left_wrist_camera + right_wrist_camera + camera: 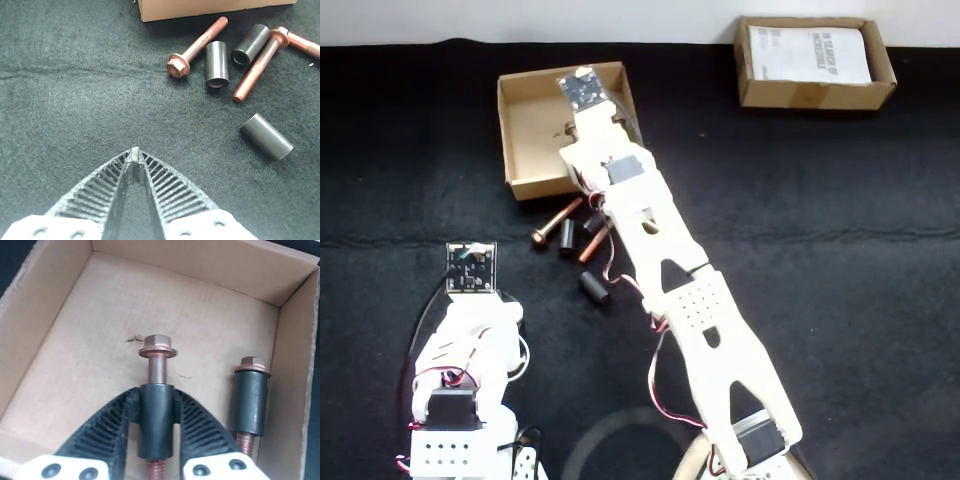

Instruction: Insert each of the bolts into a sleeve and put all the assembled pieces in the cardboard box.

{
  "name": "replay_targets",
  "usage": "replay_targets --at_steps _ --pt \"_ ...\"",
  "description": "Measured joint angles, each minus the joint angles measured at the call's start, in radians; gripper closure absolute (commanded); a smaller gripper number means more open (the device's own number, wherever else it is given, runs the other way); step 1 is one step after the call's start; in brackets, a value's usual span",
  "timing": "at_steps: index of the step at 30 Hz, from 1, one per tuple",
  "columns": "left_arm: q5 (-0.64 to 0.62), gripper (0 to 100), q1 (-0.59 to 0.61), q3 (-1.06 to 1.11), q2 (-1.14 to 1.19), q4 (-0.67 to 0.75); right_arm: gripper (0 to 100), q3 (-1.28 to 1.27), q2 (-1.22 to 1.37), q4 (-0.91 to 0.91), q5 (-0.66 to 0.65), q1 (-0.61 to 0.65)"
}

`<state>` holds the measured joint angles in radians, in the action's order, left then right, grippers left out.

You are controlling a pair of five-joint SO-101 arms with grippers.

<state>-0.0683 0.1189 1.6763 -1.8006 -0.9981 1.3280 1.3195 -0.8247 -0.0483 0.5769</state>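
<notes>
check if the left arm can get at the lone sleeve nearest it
Probably yes: the lone sleeve lies by itself on the black mat, with nothing between it and the left pincer, though that is shut.

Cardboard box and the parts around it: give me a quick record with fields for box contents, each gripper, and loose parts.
Box contents: one assembled piece lying by a wall of the cardboard box
Right gripper: shut on a sleeved bolt, over the box
Left gripper: shut, empty, over the mat
Loose bolts: three, one cut by the frame edge
Loose sleeves: three
</notes>
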Motion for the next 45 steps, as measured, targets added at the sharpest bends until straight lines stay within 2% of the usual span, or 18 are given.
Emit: replay_targets --at_steps 3,7,10,15,26,35,39,45 --pt "0.0 99 0.0 0.0 0.0 0.0 69.8 0.009 -0.002 0.0 0.0 0.003" --pt "0.0 99 0.0 0.0 0.0 0.0 69.9 0.043 -0.002 -0.005 0.0 0.008" --pt "0.0 99 0.0 0.0 0.0 0.0 69.9 0.14 -0.002 -0.083 0.0 0.009" --pt "0.0 99 0.0 0.0 0.0 0.0 69.9 0.305 -0.006 -0.334 0.0 0.048" --pt "0.0 99 0.0 0.0 0.0 0.0 69.9 0.313 -0.161 -0.888 0.0 0.083" --pt "0.0 99 0.0 0.0 0.0 0.0 69.9 0.305 -0.371 -0.928 0.046 0.087" --pt "0.0 99 0.0 0.0 0.0 0.0 69.9 0.063 -0.519 -0.928 0.046 0.117" --pt "0.0 99 0.0 0.0 0.0 0.0 69.9 -0.529 -0.802 -0.928 0.046 0.175"
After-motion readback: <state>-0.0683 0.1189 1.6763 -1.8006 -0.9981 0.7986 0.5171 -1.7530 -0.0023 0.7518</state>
